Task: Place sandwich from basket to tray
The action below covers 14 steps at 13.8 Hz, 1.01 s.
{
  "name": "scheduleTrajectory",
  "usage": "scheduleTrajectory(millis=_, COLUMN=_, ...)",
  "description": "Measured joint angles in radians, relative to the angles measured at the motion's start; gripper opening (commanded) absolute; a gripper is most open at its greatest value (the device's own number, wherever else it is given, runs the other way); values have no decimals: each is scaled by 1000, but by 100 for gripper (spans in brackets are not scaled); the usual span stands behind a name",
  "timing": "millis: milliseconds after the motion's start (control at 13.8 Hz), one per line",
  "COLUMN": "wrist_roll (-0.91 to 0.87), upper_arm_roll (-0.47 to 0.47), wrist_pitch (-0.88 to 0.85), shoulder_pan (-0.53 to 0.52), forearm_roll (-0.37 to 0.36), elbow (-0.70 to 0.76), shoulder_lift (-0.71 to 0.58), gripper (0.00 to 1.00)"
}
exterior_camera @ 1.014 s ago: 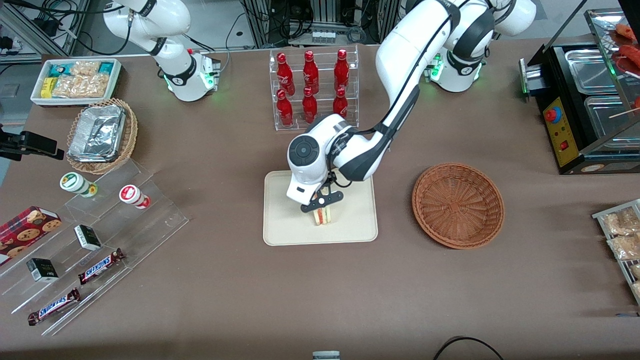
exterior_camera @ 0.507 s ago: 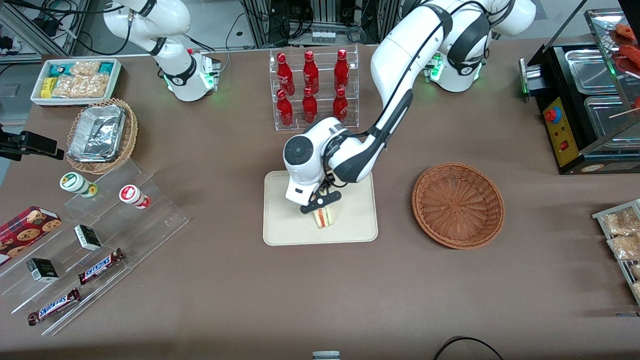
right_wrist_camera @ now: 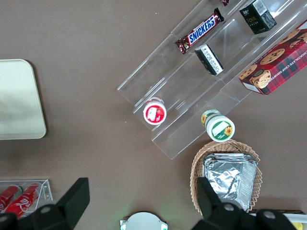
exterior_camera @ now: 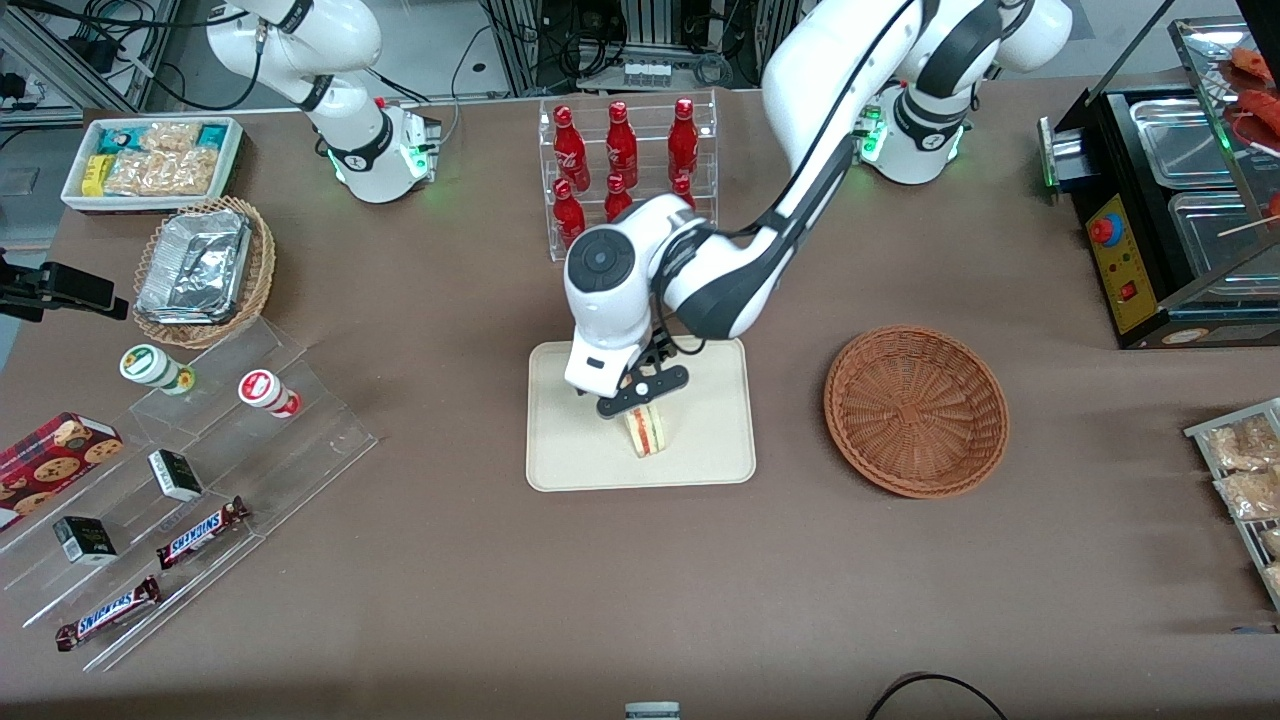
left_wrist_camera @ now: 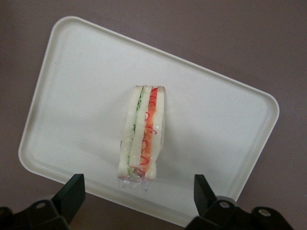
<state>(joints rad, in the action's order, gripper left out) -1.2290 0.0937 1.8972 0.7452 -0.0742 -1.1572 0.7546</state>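
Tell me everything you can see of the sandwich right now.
The sandwich is a small wedge of pale white bread with green and red-orange filling layers, apparently in clear wrap. It stands on edge, layers upright, on the cream tray, and nothing else touches it. The gripper hangs open well above it, both fingers clear of the bread. The brown wicker basket stands apart, toward the working arm's end.

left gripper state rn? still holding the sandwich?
Left gripper: open, holding nothing, above the sandwich, which rests on the tray.
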Motion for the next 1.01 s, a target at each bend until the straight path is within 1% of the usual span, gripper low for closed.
scheduleTrajectory(millis=217, wrist_roll=122, upper_arm_roll=-5, wrist_pitch=-108, shoulder_pan=-27, forearm_roll=0, elbow=0, shoulder_lift=-61, gripper=100)
scheduleTrajectory(millis=435, wrist_roll=214, upper_arm_roll=-10, wrist_pitch=-154, shoulder_pan=-103, forearm_roll=0, elbow=-27, shoulder_lift=-99, gripper=100)
scheduleTrajectory(millis=725, wrist_roll=405, upper_arm_roll=-12, wrist_pitch=-154, shoulder_pan=-205, forearm_roll=1, elbow=-139, shoulder_lift=-161, gripper=100)
scheduleTrajectory(millis=1014, wrist_roll=589, upper_arm_roll=-13, wrist_pitch=-130, shoulder_pan=-315, forearm_roll=2, elbow=-307, shoulder_lift=-306, gripper=100)
